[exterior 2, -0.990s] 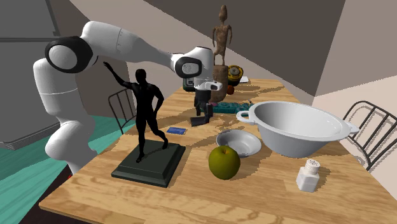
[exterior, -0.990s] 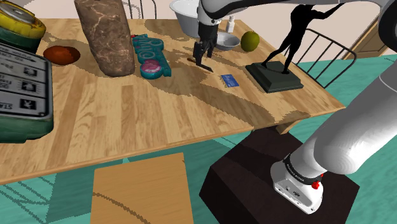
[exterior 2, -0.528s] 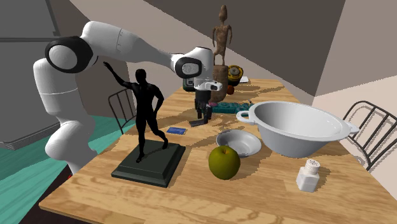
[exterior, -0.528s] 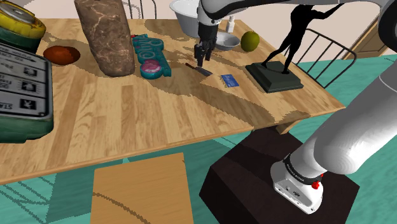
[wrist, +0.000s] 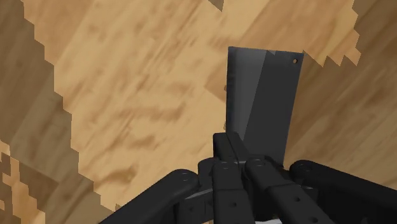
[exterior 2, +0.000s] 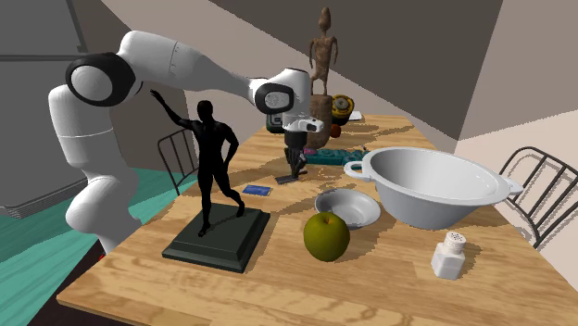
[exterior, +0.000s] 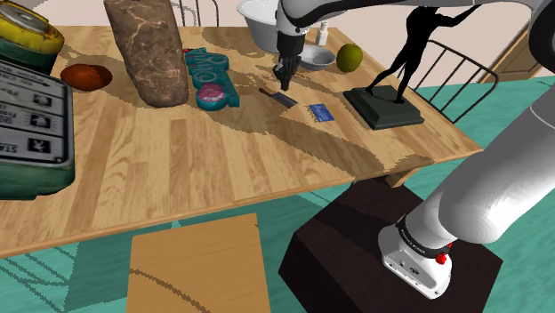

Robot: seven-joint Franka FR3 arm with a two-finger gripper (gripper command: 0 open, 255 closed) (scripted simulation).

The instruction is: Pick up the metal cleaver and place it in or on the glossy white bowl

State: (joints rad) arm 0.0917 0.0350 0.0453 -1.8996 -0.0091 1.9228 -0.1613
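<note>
In the shoulder view the gripper stands upright over the wooden table, left of the black figurine. Its tips are above the handle end of the dark cleaver, which lies flat. The shallow white bowl sits beyond, also left of the figurine. In the second exterior view, gripper and cleaver are behind the figurine, to its right. In the wrist view the fingers are closed together above the cleaver, the grey blade flat on the wood.
</note>
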